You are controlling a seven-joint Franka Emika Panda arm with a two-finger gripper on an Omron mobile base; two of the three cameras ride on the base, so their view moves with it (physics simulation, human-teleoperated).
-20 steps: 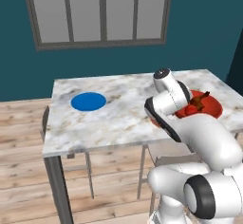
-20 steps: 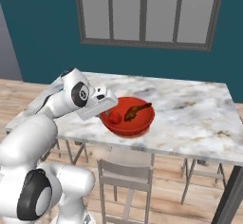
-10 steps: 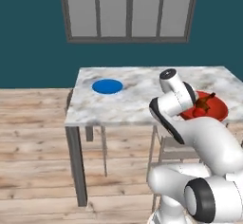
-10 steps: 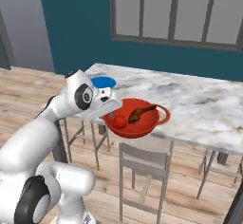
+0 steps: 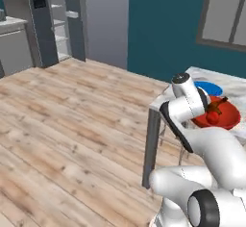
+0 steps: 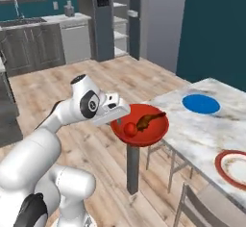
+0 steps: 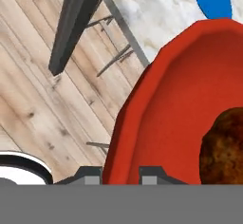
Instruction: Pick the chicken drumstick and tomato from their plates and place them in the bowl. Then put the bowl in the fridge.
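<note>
Two foods ride in the bowl (image 5: 217,116) in my left base view: the tomato (image 5: 212,118) and the chicken drumstick (image 5: 215,107), beside the table (image 5: 166,97), the fridge (image 5: 53,21) far off. My right base view shows my gripper (image 6: 116,115) clamped on the bowl's rim (stiff, probably slick, load loose). Hand view: fingertips (image 7: 91,176) pinch that rim, so I'd keep it level.

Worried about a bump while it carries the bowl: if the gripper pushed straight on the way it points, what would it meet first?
The bowl it already grips by the rim; past that, probably the wooden floor, though depth is unclear.
</note>
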